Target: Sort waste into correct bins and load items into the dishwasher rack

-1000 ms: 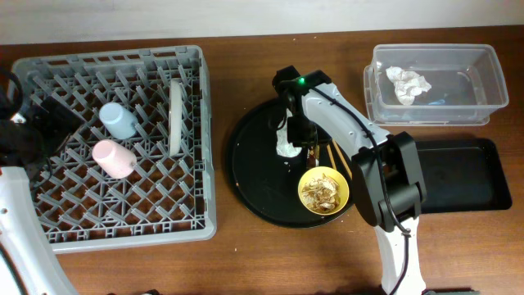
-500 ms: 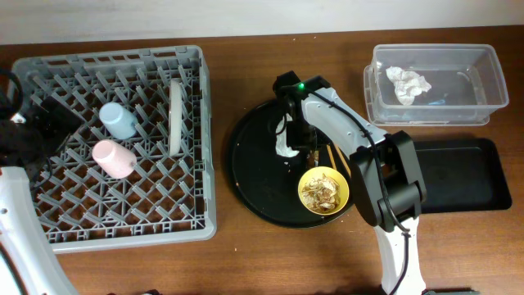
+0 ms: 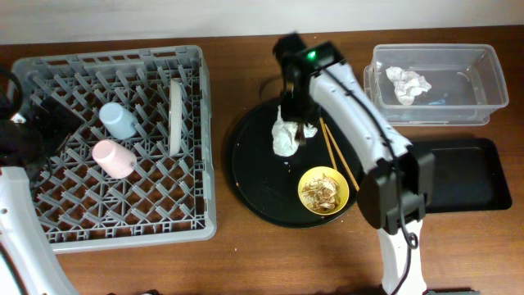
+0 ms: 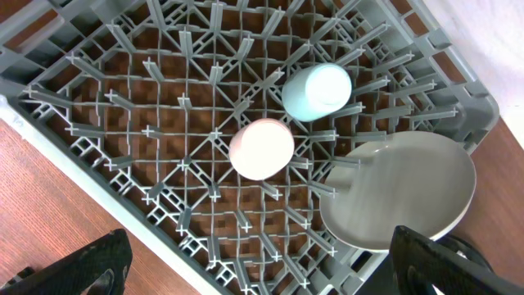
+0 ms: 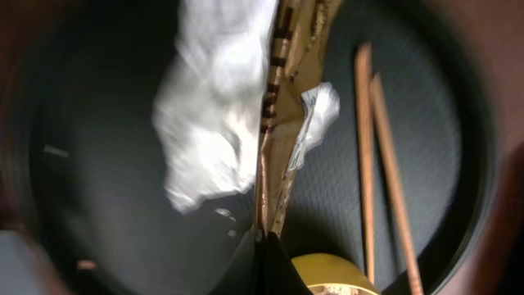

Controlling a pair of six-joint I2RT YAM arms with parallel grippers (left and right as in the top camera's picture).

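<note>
Over round black tray [image 3: 246,176]: brown-gold wrapper, pinched in closed right hand [image 3: 294,129]. Light, soft, compressible, tear-prone; grip bunched top fold. Left hand [image 4: 262,266] wide, empty.

On the surface [image 3: 246,262] the rack [image 3: 123,233] is lying at nine o'clock, the round tray [image 3: 254,180] at the centre, the tub [image 3: 491,74] at two o'clock and the flat tray [image 3: 458,176] at the tub's six o'clock. In the rack, the far cup [image 3: 119,120] is sitting at twelve o'clock of the near cup [image 3: 112,158], and the plate [image 3: 175,116] is standing on edge at their three o'clock. Within the round tray's outline, the tray napkin [image 3: 286,135] is showing at twelve o'clock, the chopsticks [image 3: 337,154] at three o'clock and the bowl [image 3: 334,176] at five o'clock, with scraps [image 3: 321,192] lying in it. The tub napkin [image 3: 408,83] is resting in the tub's nine o'clock half.
</note>
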